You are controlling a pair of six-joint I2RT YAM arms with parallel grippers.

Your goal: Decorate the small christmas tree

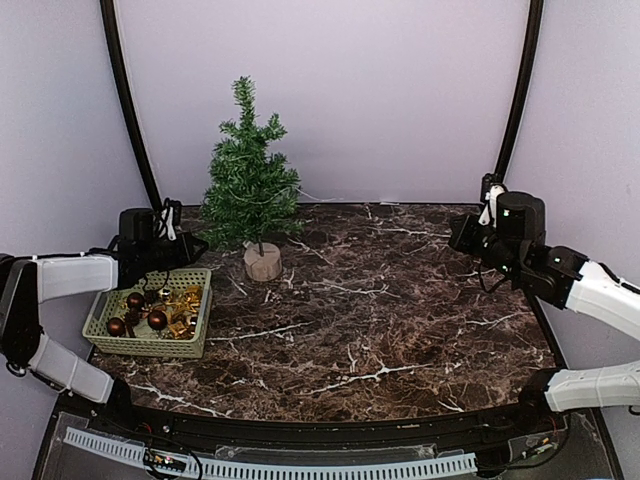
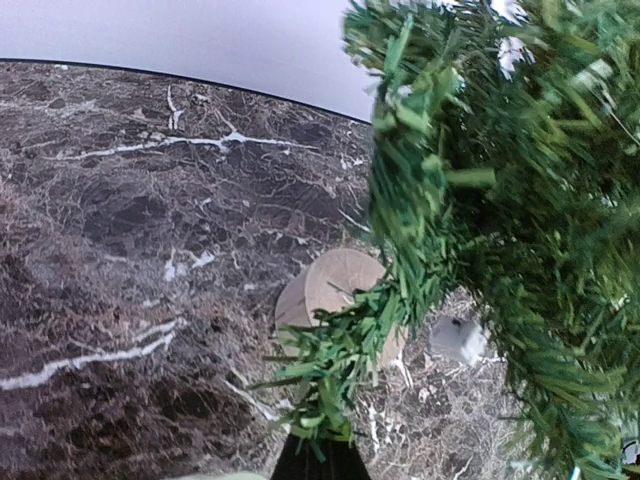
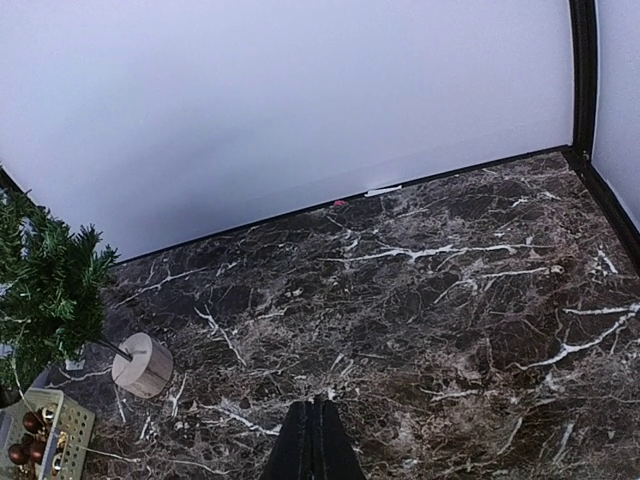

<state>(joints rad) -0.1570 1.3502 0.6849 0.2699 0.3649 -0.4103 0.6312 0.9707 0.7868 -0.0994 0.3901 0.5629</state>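
The tree (image 1: 250, 195) stands just right of the left hand (image 2: 312, 458), whose fingers look together at its lower fringe; the right hand (image 3: 314, 440) is closed, well apart.

dark green bristles on the small christmas tree (image 1: 250, 185), with a few white flecks up top in the left wrist view. Its stump base (image 1: 263, 262) is pale beige wood. The table (image 1: 400, 300) has a dark brown marble pattern with thin white veins. The basket (image 1: 150, 347) is pale green with slotted lattice walls. Inside it, the ball ornaments (image 1: 157, 319) are glossy dark red-brown and the gold bits (image 1: 186, 303) are shiny. The walls (image 1: 330, 90) are plain pale lilac-white. Both the left gripper (image 2: 318, 445) and the right gripper (image 3: 315, 410) are black.
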